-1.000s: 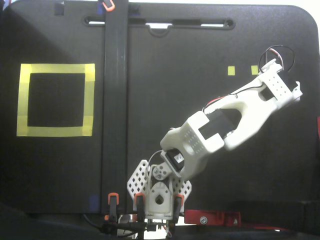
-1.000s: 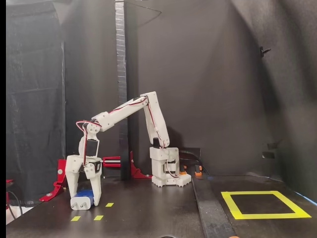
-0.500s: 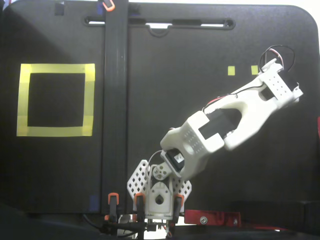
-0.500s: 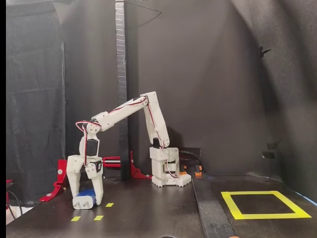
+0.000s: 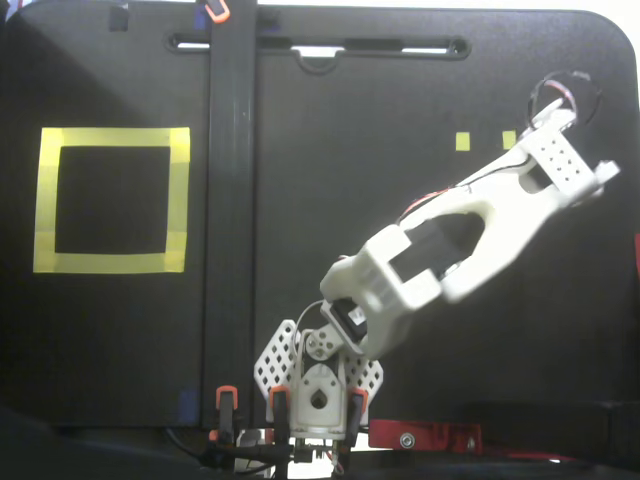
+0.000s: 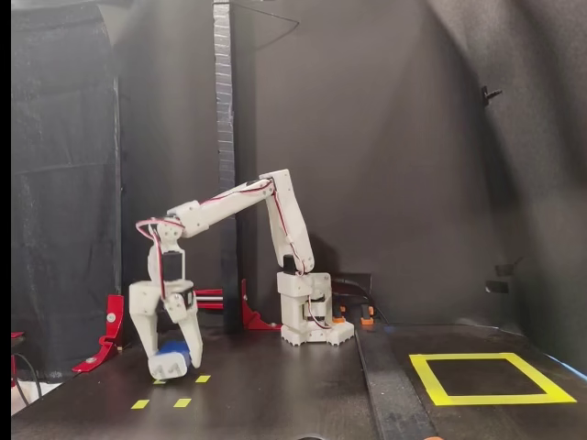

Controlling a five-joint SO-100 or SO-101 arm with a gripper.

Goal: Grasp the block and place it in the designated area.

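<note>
Two cameras cover your black table. In a fixed view from above, the white arm (image 5: 440, 260) reaches from its base at bottom centre toward the upper right of the frame, and a tall black post (image 5: 231, 200) runs down the frame between that side and the designated area (image 5: 112, 200), the yellow tape square at left. Two small yellow markers (image 5: 485, 140) lie just beside the arm's far end, an orange clamp (image 5: 226, 400) grips the table edge near the base, and a red bracket (image 5: 425, 436) sits at bottom right.

In a fixed view from the side, you see your gripper (image 6: 171, 359) pointing down at lower left with the block (image 6: 172, 358) between its fingers (image 6: 191, 339) (the blue body shows in the gap, low over the table). The fingers are closed on it. Three yellow markers (image 6: 182, 401) lie on the table just below and beside it. The yellow square (image 6: 491, 378) sits at lower right of this frame, well apart from the block, beyond the base (image 6: 310, 316).
</note>
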